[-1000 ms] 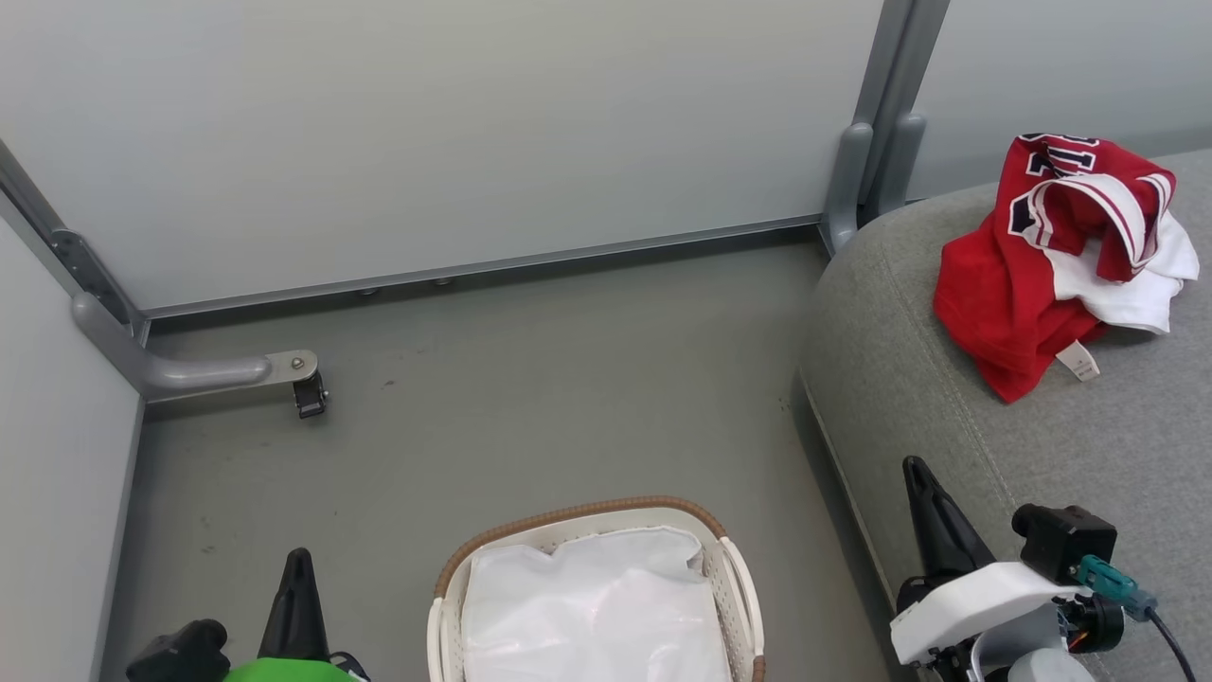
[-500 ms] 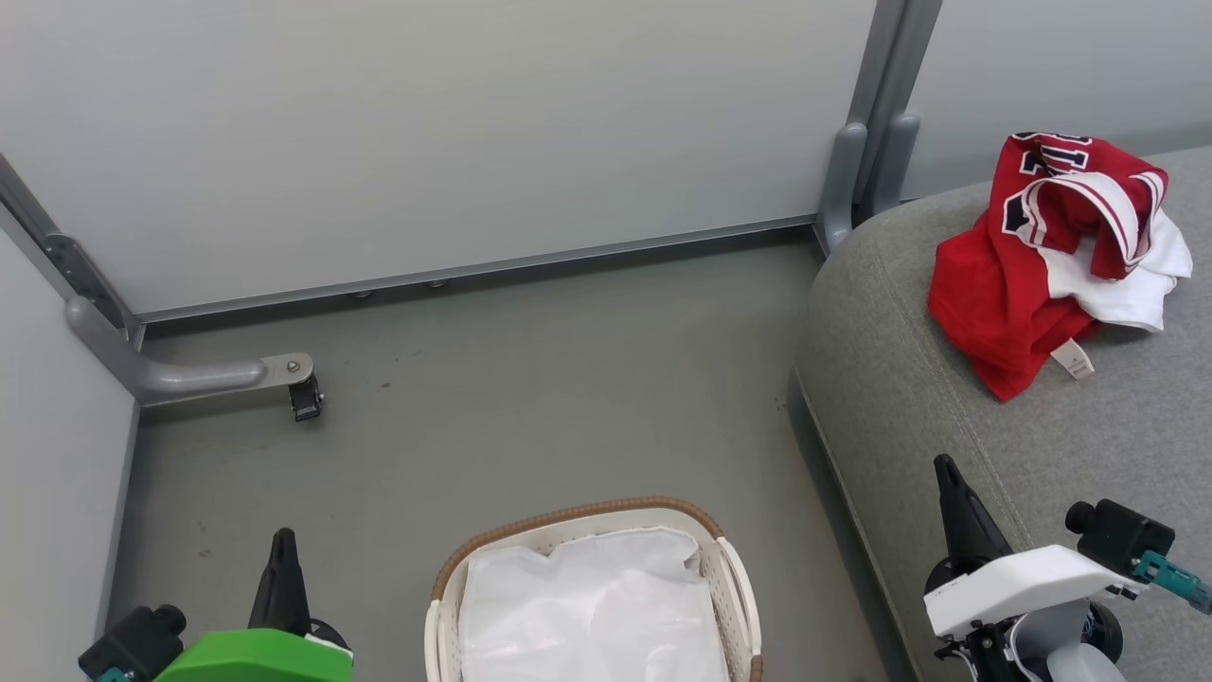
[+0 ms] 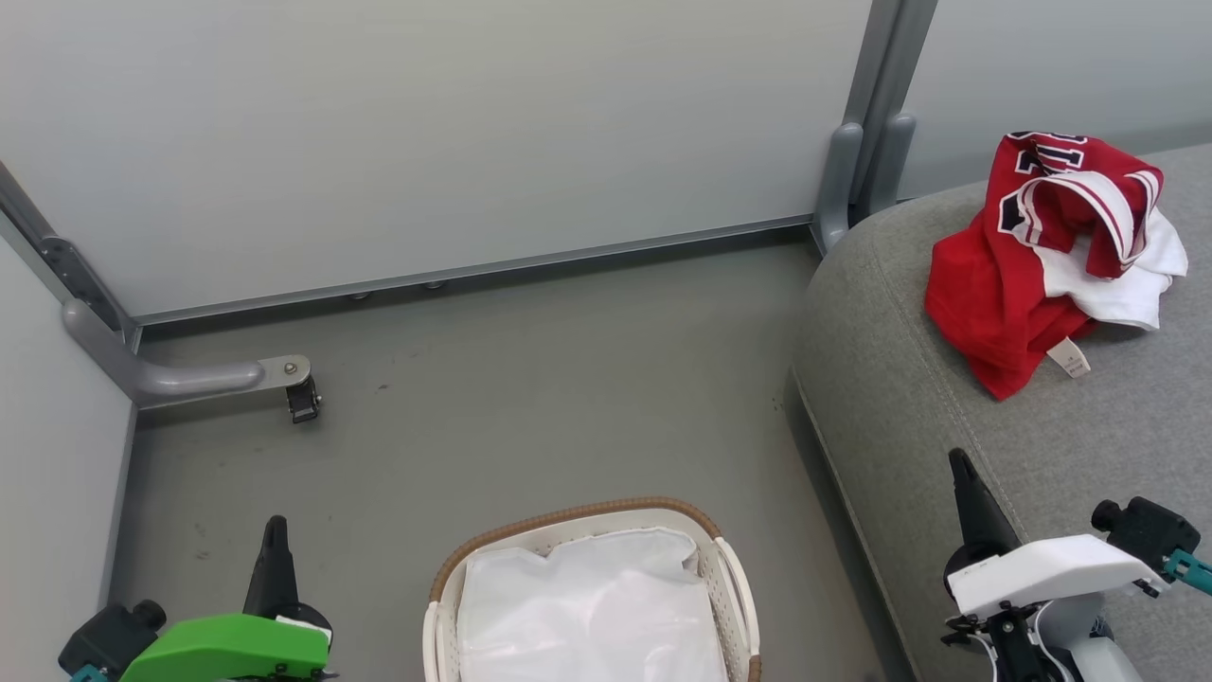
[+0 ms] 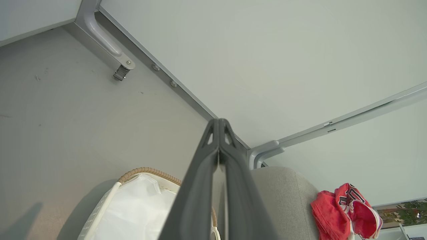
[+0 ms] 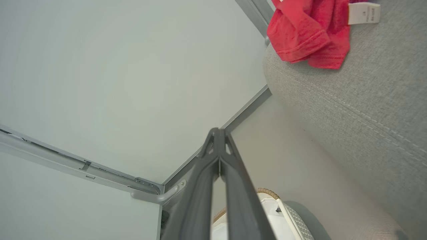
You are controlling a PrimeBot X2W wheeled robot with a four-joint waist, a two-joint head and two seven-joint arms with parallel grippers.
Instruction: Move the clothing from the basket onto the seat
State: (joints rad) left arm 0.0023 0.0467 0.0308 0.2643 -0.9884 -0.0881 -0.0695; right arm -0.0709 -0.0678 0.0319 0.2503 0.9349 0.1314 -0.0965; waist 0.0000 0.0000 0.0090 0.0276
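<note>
2 pieces of clothing (image 3: 1037, 275) lie heaped on the seat (image 3: 909, 426), none in the basket (image 3: 568, 511).
Heap sits near the seat's far edge, well apart from the basket, which holds its white liner (image 3: 587, 606). Judged light, soft and limp, the clothing would sag from any pinch; a raised fold or the striped trim on top looks the best hold. Red fabric, white-navy lettering, white striped trim, white panel, small white tag. Left gripper (image 4: 219, 124) and right gripper (image 5: 218, 131) each have fingers pressed together, empty.

Grey floor (image 3: 530, 398) under the basket (image 3: 587, 506); grey seat (image 3: 1089, 436) under the heaped red clothing (image 3: 975, 294).
</note>
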